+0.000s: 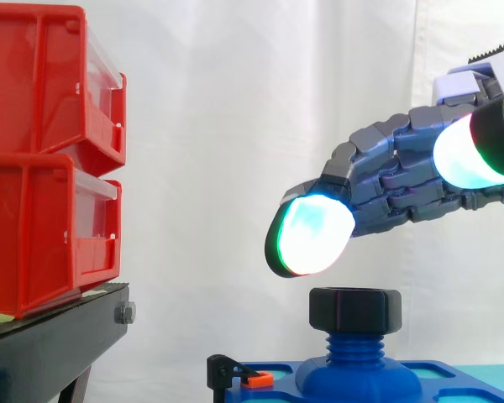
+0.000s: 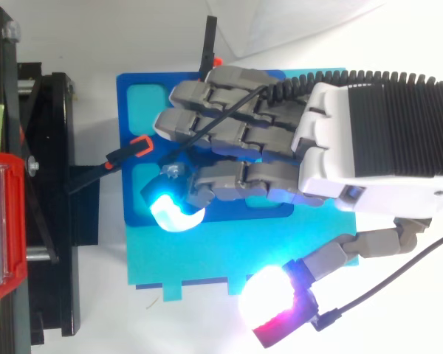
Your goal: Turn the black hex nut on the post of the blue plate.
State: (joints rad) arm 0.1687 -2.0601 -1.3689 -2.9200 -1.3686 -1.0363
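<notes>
A black hex nut (image 1: 355,309) sits on top of the blue threaded post (image 1: 357,346), which rises from the blue plate (image 1: 454,382). My hand (image 1: 403,180) comes in from the right and hovers just above the nut. One glowing cyan fingertip (image 1: 312,233) hangs a little up and left of the nut without touching it. The fingers are relaxed and hold nothing. In the top view the hand (image 2: 376,140) stretches over the blue plate (image 2: 136,96) and hides the nut and post. The thumb (image 2: 269,299) sticks out toward the near edge.
Two stacked red bins (image 1: 42,159) stand on a black stand (image 1: 50,344) at the left. A black clamp with an orange tip (image 2: 133,151) holds the plate's left edge. A teal sheet (image 2: 207,258) lies under the plate.
</notes>
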